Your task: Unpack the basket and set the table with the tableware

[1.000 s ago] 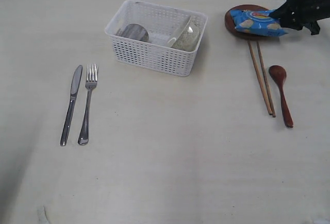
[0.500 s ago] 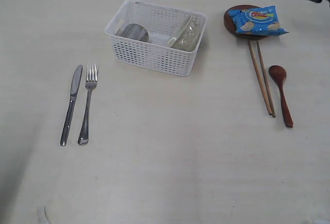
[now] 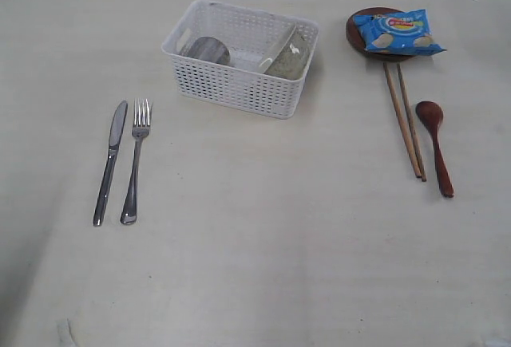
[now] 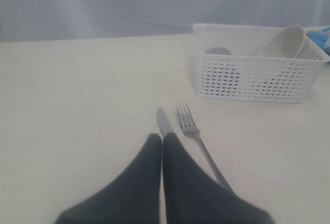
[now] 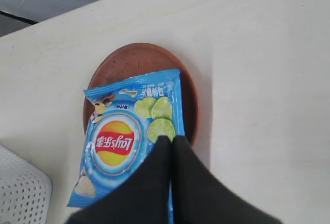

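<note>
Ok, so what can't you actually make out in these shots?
- Plate: mostly under the packet, exterior and right wrist views.
- Knife: handle behind the left gripper, left wrist view.
- Cup: only its rim shows over the basket wall, left wrist view.
- Chopsticks: whether their top ends touch the plate, too small to tell, exterior view.

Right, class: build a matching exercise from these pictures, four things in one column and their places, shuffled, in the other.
Things:
1. crisp packet
2. steel cup
3. fork
4. wooden spoon

Places:
A. inside the basket
B. beside the chopsticks
C. on the brown plate
D. beside the knife

Pairs: 1-C, 2-A, 3-D, 4-B
</note>
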Available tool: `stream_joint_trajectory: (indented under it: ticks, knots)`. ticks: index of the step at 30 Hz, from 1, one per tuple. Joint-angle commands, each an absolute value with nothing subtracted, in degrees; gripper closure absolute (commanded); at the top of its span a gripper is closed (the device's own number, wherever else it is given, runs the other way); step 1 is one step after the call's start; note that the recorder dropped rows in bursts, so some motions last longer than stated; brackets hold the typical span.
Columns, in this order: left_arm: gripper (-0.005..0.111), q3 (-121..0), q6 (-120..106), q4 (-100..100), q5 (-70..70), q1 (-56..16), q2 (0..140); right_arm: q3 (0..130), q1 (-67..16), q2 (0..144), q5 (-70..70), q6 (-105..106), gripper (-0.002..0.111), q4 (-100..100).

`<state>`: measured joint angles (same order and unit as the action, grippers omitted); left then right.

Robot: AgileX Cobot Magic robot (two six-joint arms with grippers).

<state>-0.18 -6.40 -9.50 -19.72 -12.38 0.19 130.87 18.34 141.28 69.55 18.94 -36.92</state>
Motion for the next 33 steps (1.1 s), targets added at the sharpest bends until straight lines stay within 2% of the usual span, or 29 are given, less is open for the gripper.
stream_joint_trajectory:
  ticks: [1,8,17,20,26,33]
  knots:
    - [0.107,0.0,-6.41,-9.47,-19.62,-12.71,0.0,126.3,16.49,137.09,69.96,18.16,0.109,-35.85]
    - [0.107,0.0,-6.41,-9.47,-19.62,-12.71,0.0,114.82,11.88,127.53,69.88,22.55,0.109,-35.63]
    - [0.107,0.0,-6.41,-9.47,-19.62,-12.71,0.0,87.69,5.68,114.05,36.0,23.46,0.109,-28.37]
    - [0.107,0.0,-6.41,-9.47,-19.62,-12.71,0.0,86.49,5.04,116.69,36.06,23.76,0.109,-28.02]
    - [0.107,0.0,-6.41,-9.47,-19.62,-12.71,0.0,86.49,5.04,121.81,45.76,23.53,0.109,-28.0]
    - [0.107,0.0,-6.41,-9.47,-19.62,-12.71,0.0,86.49,4.45,122.29,42.84,20.66,0.109,-23.42]
